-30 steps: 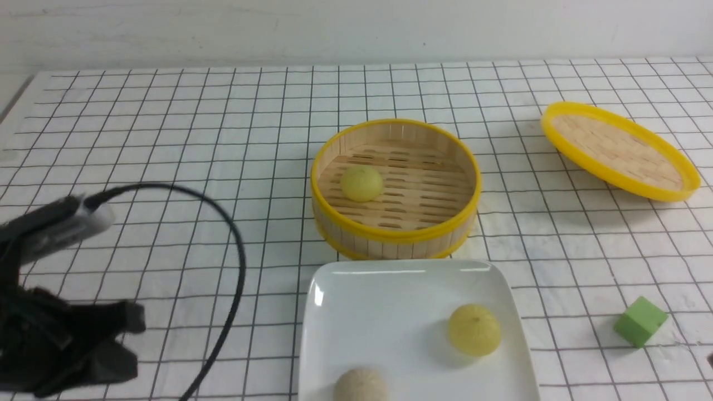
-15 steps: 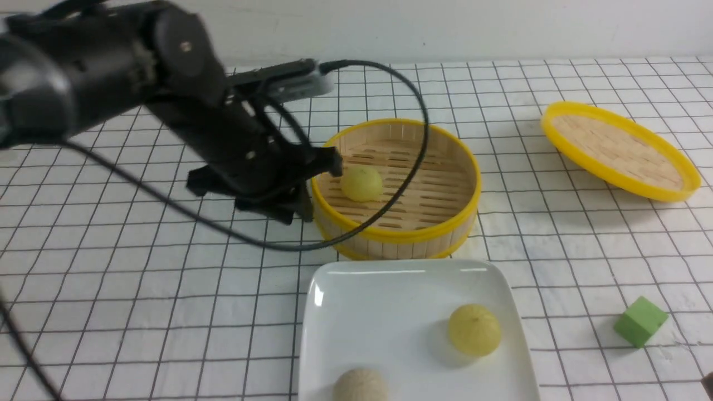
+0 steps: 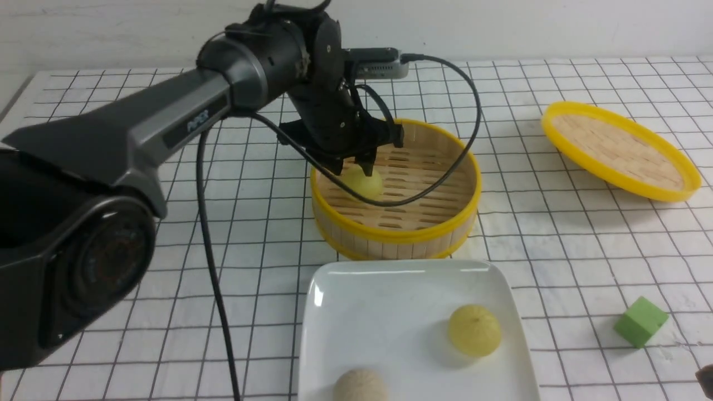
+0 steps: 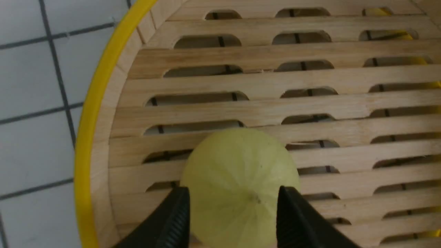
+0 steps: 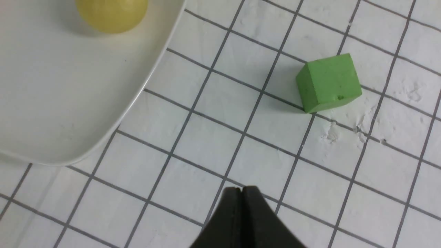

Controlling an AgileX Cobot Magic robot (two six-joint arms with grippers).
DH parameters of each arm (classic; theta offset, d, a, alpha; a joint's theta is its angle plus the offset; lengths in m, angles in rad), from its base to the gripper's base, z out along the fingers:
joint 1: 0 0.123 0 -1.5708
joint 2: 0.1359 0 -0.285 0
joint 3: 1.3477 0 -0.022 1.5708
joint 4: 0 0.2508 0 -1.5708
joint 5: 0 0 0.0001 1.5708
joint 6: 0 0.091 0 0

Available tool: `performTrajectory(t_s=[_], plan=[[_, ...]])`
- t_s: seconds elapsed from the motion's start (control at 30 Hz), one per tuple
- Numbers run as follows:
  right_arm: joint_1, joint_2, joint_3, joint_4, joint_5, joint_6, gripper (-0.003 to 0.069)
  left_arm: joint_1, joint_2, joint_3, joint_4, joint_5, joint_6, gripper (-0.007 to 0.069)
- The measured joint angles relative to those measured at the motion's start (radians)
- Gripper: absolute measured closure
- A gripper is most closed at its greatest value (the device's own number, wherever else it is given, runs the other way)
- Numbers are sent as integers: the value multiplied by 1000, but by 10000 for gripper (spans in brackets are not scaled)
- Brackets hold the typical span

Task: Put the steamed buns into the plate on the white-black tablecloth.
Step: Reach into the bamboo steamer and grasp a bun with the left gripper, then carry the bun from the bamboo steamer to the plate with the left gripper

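One pale yellow-green steamed bun (image 3: 365,185) lies in the bamboo steamer basket (image 3: 396,235). My left gripper (image 3: 350,166) is down inside the basket, open, with one jaw on each side of this bun (image 4: 237,172); the bun still rests on the slats. My left gripper also shows in the left wrist view (image 4: 232,189). The second bun (image 3: 474,329) lies on the white plate (image 3: 379,301) at the front, on the white-black tablecloth (image 3: 167,234). My right gripper (image 5: 243,188) is shut and empty above the cloth, beside the plate's corner (image 5: 69,103).
A beige rough ball (image 3: 360,385) lies on the plate's front edge. The yellow-rimmed lid (image 3: 618,150) lies tilted at the back right. A green cube (image 3: 640,321) sits right of the plate, also in the right wrist view (image 5: 329,82). The left arm's cable hangs over the basket.
My left arm has swung from the front left up and across to the basket, and its gripper now straddles the bun there. The buns and plate have not moved; the right gripper has come down a little.
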Motion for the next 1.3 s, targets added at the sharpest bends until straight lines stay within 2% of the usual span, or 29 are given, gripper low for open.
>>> performTrajectory(t_s=[0.03, 0.13, 0.2, 0.23, 0.3, 0.53, 0.7, 0.8, 0.97, 1.0, 1.13, 1.3], plan=[[0, 0, 0, 0, 0, -1, 660, 0, 3, 0, 0, -1, 0, 279], [0, 0, 0, 0, 0, 1, 658, 0, 31, -2, 0, -9, -41, 398], [0, 0, 0, 0, 0, 1, 657, 0, 34, -9, 2, -3, -76, 526], [0, 0, 0, 0, 0, 1, 657, 0, 29, -15, 2, 4, -80, 567], [0, 0, 0, 0, 0, 1, 657, 0, 11, -28, -2, 39, -79, 596], [0, 0, 0, 0, 0, 2, 650, 0, -163, -130, -31, 213, -13, 603], [0, 0, 0, 1, 4, 2, 650, 0, -387, -146, -35, 325, 52, 602], [0, 0, 0, 4, 5, 2, 647, -11, -474, -91, -53, 325, 56, 602], [0, 0, 0, 5, 5, 2, 646, -113, -551, 184, -84, 325, 59, 601], [0, 0, 0, 5, 5, 2, 646, -165, -549, 302, -85, 317, 59, 599], [0, 0, 0, 5, 7, 2, 641, -264, -509, 531, -89, 184, 41, 594], [0, 0, -26, 21, 45, 13, 638, -296, -449, 666, -81, 3, -11, 576]])
